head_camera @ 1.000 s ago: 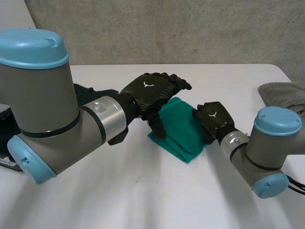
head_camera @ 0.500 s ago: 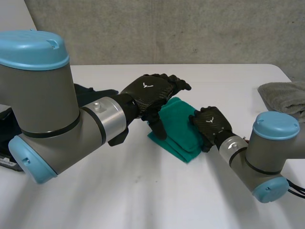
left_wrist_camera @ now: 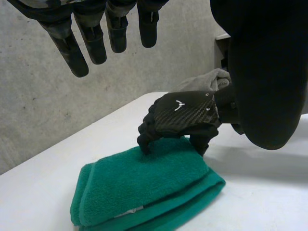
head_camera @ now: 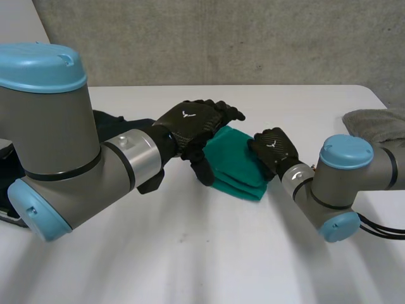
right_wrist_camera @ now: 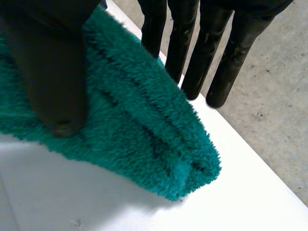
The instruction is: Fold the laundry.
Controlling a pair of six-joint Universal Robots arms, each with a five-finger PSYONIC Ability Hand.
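A green towel (head_camera: 237,166) lies folded in layers on the middle of the white table (head_camera: 190,259). My left hand (head_camera: 193,121) hovers over its left part, its fingers (left_wrist_camera: 82,48) straight and apart, holding nothing. Across from it, my right hand (head_camera: 273,149) rests on the towel's right edge. In the left wrist view the right hand (left_wrist_camera: 185,115) has its fingertips down on the towel (left_wrist_camera: 144,185) and its thumb at the folded edge. The right wrist view has the right hand's fingers (right_wrist_camera: 173,43) straight over the towel (right_wrist_camera: 134,120) and the thumb lying on it.
A grey towel (head_camera: 380,123) lies bunched at the table's right edge, also seen behind the right hand (left_wrist_camera: 207,79). Dark clothes (head_camera: 117,120) sit at the left behind my left arm. Bare table stretches in front of the green towel.
My right hand and arm have slid left against the towel's right edge, and the towel has turned a little. The left hand has drifted slightly left above it.
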